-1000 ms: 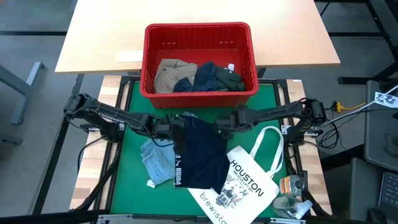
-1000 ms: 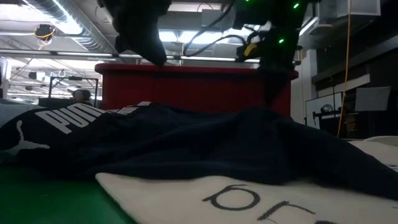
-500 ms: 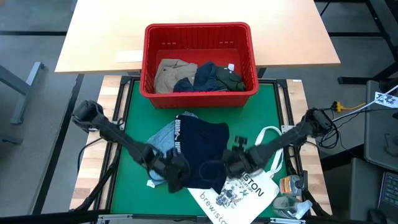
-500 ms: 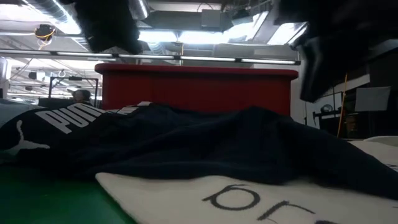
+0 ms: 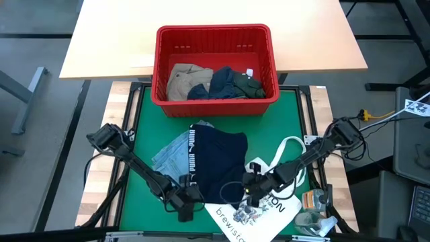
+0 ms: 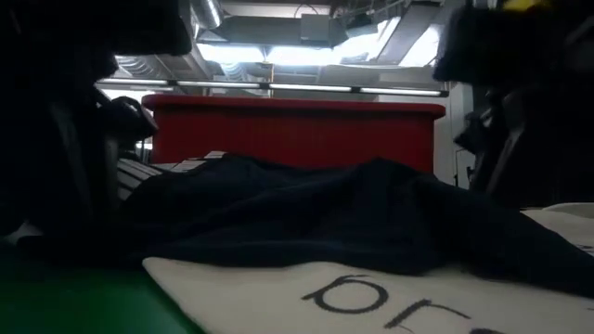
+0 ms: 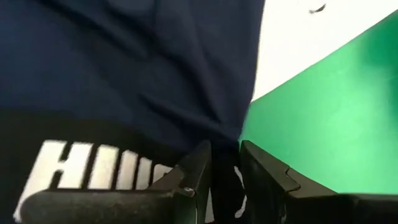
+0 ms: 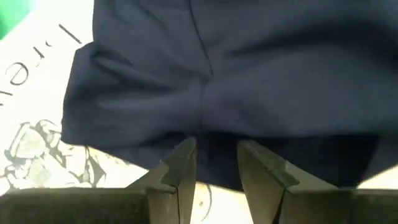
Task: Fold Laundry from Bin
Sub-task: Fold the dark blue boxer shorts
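Note:
A navy garment point(image 5: 218, 161) with a white-lettered waistband lies spread on the green mat point(image 5: 142, 195), partly over a light blue denim piece point(image 5: 169, 158) and a white printed tote bag point(image 5: 272, 202). My left gripper point(image 5: 183, 206) is low at the garment's near left corner point(image 7: 239, 134). My right gripper point(image 5: 250, 191) is low at its near right edge point(image 8: 211, 134). Each gripper's fingers stand a narrow gap apart, with navy cloth showing beyond the gap. The red bin point(image 5: 213, 30) at the far side holds khaki, navy and dark green laundry. My left gripper slants down over the navy garment's near left corner point(image 7: 239, 134); I cannot tell whether its fingertips touch the cloth. My right gripper slants down over the garment's near right edge point(image 8: 211, 134); I cannot tell whether it touches.
The tote bag's handle loop point(image 5: 290, 144) lies right of the garment. A bottle and small items point(image 5: 314, 208) sit at the near right corner. A wooden tabletop point(image 5: 107, 33) extends behind the bin. Bare mat shows at the near left.
Both grippers have swung from above the garment's far edge, by the bin, toward the table's near edge and down, tipping to point more steeply downward. The gaps between their fingers look the same. The navy garment has stayed where it lay.

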Robot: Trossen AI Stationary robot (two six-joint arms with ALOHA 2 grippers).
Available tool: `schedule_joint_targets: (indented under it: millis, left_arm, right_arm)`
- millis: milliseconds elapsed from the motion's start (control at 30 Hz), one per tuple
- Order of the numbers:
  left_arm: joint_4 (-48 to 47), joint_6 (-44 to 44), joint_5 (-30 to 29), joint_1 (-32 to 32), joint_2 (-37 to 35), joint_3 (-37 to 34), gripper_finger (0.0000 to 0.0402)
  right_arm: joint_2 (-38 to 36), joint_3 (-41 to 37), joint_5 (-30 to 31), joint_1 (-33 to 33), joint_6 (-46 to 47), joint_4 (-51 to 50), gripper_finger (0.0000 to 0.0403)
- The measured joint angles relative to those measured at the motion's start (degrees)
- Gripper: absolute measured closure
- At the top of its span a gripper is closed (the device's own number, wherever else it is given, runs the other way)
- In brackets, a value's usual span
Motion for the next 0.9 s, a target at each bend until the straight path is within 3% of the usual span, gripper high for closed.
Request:
schedule_joint_targets:
  millis: [267, 533, 700, 900]
  left_arm:
    - [-6.6, -1.5, 3.2, 0.0, -0.3, 0.2, 0.0320]
    - [-7.6, -1.5, 6.6, -0.1, -0.3, 0.2, 0.0320]
    - [-8.0, -1.5, 9.0, -0.1, -0.3, 0.2, 0.0320]
    - [-8.6, -1.5, 10.3, -0.1, -0.5, 0.1, 0.0320]
  right_arm:
    - [-0.3, -4.8, -3.7, -0.2, 5.2, 1.0, 0.0286]
    - [-0.2, -1.8, -14.1, -0.2, 5.6, -1.3, 0.0286]
    - [-0.1, 1.2, -19.5, -0.1, 2.9, -8.9, 0.0286]
    - [0.0, 3.6, -19.8, -0.1, 1.1, -17.9, 0.0286]
